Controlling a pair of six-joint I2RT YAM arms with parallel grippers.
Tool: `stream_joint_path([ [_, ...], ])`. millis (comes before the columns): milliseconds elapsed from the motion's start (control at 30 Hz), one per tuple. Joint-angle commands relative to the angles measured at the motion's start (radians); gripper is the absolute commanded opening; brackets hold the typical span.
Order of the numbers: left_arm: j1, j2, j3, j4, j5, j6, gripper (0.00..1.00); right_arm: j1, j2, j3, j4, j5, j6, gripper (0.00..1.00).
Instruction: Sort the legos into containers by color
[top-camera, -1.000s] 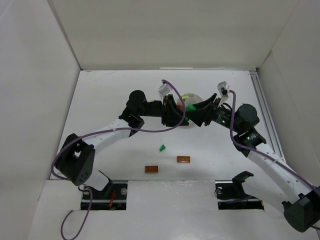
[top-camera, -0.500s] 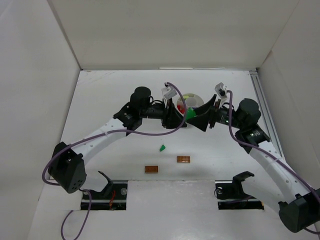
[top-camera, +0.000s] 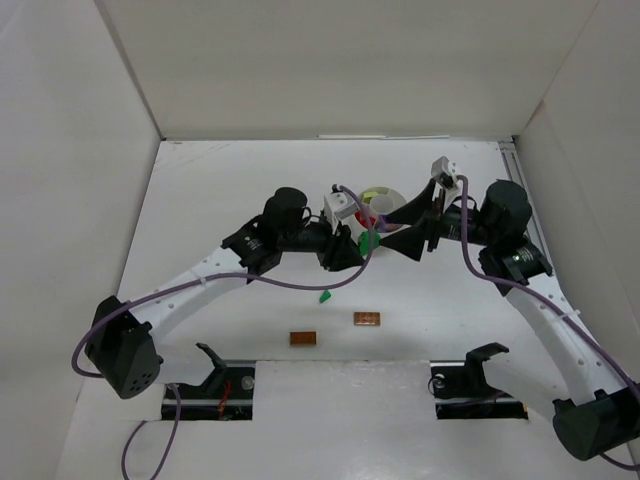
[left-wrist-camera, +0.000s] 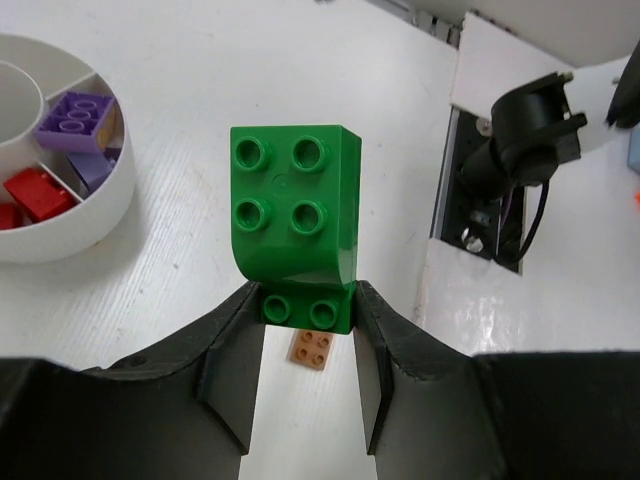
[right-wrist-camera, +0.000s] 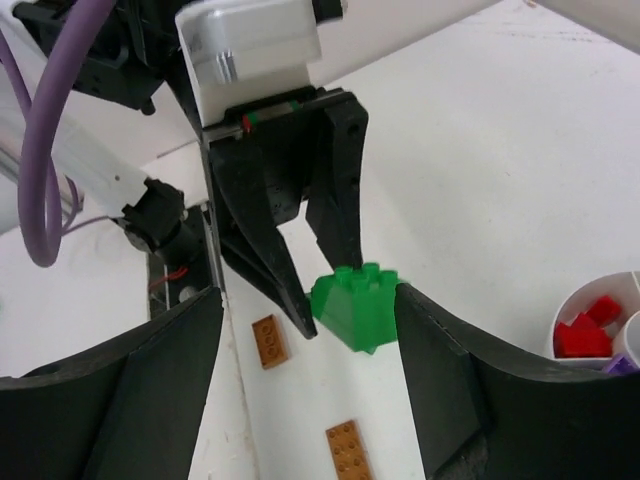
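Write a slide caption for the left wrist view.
Left gripper pinches a green lego, with the white dish at upper left.

The green lego brick is glossy, smooth plastic; the white dish is smooth plastic too; the tabletop is matt, finely ridged.

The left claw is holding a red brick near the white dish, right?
No, the brick in the left gripper is green, not red. The left wrist view shows it clamped there, near the white dish.
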Motion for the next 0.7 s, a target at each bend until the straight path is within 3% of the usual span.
stream_joint_path([
  [0,-0.030,-0.062,-0.019,-0.009,-0.034,0.065,0.00,-0.012,0.043,0.101,-0.117,-0.063,-0.167,0.75],
  [133,-0.050,-0.096,-0.029,-0.009,-0.045,0.097,0.00,-0.003,0.092,0.197,-0.361,-0.026,-0.392,0.75],
  [233,-0.070,-0.108,-0.038,-0.009,-0.045,0.125,0.00,0.023,0.120,0.221,-0.444,-0.012,-0.492,0.75],
  [667,-0.089,-0.090,-0.027,-0.037,-0.077,0.143,0.00,0.081,0.190,0.221,-0.451,-0.135,-0.540,0.75],
])
